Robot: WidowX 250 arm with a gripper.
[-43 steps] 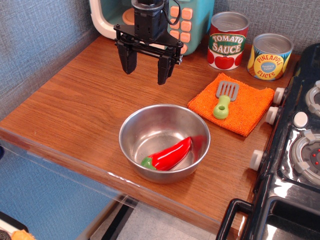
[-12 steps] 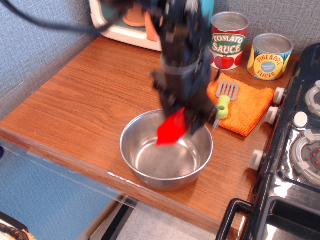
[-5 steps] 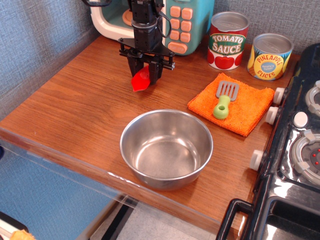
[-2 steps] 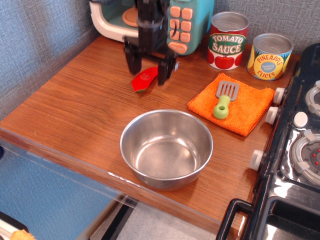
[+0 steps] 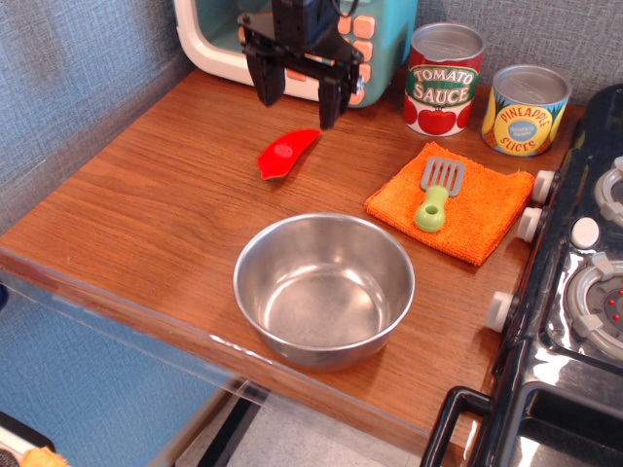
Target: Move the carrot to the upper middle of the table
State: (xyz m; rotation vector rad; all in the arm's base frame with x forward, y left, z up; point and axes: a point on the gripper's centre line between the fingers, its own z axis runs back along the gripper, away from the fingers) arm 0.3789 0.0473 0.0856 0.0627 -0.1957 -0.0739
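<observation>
The carrot (image 5: 285,154) is a glossy red curved toy. It lies on the brown wood table (image 5: 146,204) at the upper middle, flat underside with its round dimple facing up. My gripper (image 5: 296,95) hangs above and just behind it, open and empty, with its two black fingers (image 5: 265,83) spread apart and clear of the carrot.
A steel bowl (image 5: 324,287) stands empty at the front centre. An orange cloth (image 5: 458,199) with a green-handled spatula (image 5: 435,195) lies to the right. Tomato sauce can (image 5: 443,78), pineapple can (image 5: 525,109) and toy microwave (image 5: 224,29) line the back. A black stove (image 5: 574,292) is at right.
The gripper carried the carrot out of the bowl to the upper middle, opened, let it go onto the table, and has moved away from it.
</observation>
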